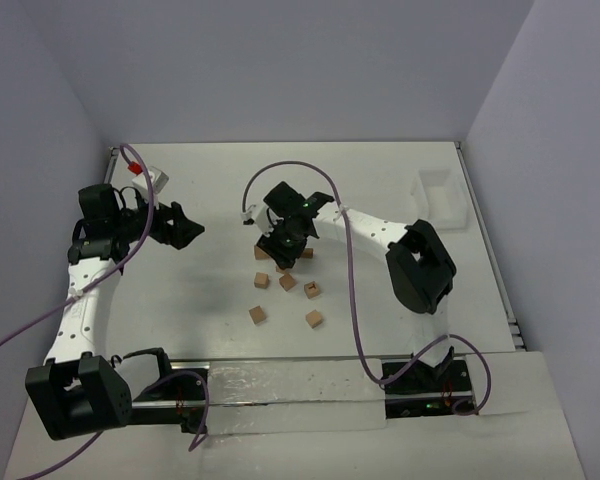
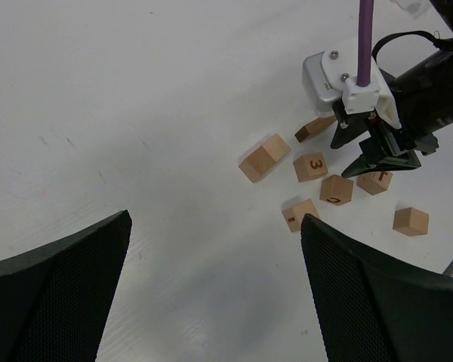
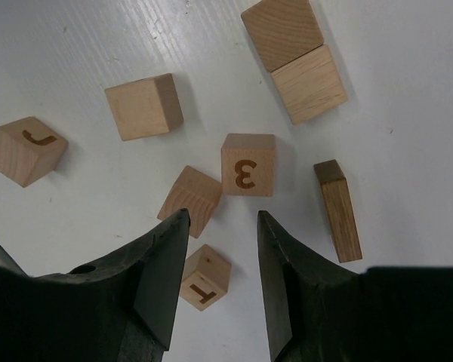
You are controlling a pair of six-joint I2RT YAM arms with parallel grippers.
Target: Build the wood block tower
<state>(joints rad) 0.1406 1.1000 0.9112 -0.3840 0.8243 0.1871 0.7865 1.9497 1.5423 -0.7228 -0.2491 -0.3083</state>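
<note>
As blocks (image 3: 143,106) lie loose on surface (image 3: 98,45): tower unbuilt.
Right pincer (image 3: 220,219): half-closed over T block (image 3: 206,277), grip unclear.
Left pincer (image 2: 217,217): wide open, empty.

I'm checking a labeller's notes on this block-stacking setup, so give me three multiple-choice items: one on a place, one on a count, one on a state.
1. Where does the white tray sit?
A) by the far right corner of the table
B) at the near left corner
C) in the middle, among the blocks

2. How many wood blocks show in the right wrist view?
A) four
B) eight
C) twelve

3. How is the left gripper?
A) shut on a block
B) open and empty
C) out of view

Answers:
1 A, the top view shows the tray against the right edge, far side.
2 B, eight lie loose there, among them the block marked 3.
3 B, its fingers stand wide apart with only bare table between them.
</note>
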